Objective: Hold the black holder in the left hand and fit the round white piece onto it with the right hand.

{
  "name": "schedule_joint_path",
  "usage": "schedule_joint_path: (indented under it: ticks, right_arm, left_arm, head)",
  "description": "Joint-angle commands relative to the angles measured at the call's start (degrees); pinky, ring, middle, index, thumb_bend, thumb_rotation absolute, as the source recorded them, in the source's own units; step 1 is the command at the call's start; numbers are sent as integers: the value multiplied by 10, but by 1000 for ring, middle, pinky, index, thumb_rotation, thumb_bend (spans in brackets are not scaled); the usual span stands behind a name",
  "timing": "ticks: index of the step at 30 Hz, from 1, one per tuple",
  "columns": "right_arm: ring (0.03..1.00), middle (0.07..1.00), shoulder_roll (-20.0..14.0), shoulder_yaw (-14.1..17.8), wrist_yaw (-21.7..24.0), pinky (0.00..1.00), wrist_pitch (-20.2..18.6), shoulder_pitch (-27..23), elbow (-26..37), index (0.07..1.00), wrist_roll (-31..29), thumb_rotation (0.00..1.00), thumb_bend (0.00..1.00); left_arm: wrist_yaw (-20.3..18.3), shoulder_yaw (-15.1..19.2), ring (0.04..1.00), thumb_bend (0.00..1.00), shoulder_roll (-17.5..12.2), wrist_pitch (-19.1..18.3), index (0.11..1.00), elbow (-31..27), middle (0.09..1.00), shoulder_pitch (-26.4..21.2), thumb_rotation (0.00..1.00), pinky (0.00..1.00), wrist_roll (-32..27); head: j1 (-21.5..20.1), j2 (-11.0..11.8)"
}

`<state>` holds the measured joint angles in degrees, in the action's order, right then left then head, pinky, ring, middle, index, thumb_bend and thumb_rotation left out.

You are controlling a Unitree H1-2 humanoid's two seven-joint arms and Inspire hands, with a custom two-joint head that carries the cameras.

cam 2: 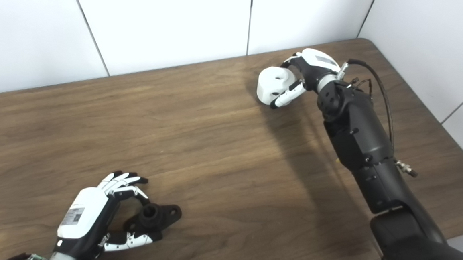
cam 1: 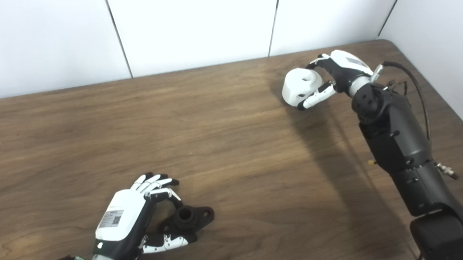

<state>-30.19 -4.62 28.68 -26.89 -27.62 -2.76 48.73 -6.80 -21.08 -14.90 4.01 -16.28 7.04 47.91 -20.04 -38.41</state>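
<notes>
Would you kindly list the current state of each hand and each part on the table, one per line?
left hand: cupped around the black holder, fingers apart; not clearly gripping.
black holder: lying on the table, socket facing up, nothing fitted on it.
right hand: shut on the round white piece, at the far side of the table.
round white piece: held, far from the holder.

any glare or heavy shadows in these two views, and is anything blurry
Left eye view: the right arm casts a broad dark shadow on the table below the round white piece; a pale sheen lies by the left hand. Right eye view: same shadow; the black holder shows little detail; focus is sharp enough.
</notes>
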Motion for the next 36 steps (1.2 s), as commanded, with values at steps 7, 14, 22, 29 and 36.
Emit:
schedule_joint_path:
  ticks: [7,14,22,29,36]
  right_arm:
    - [1000,953,-14,4,-19,972,0,-33,7,753,0,347,841]
    - [1000,949,-21,-2,-27,968,2,-32,8,741,-9,346,836]
    - [1000,948,-29,-9,-34,954,6,-34,7,718,-13,336,820]
    - [1000,945,-36,-14,-32,956,1,-37,8,714,-18,345,816]
    - [1000,937,-48,-20,-43,955,17,-41,-11,703,-30,344,810]
  left_arm:
    - [-12,4,870,517,-10,-10,489,-3,808,11,55,950,13]
    - [-11,4,867,518,-9,-9,489,-6,807,13,55,946,14]
    - [-17,3,867,518,-7,-15,489,-13,806,14,55,947,17]
    - [-17,5,864,519,-5,-15,489,-15,804,15,54,943,15]
    - [-20,5,865,518,-4,-16,489,-17,806,15,54,942,18]
  head:
    - [1,-2]
    - [3,-4]
    - [5,-6]
    - [5,-8]
    - [6,-10]
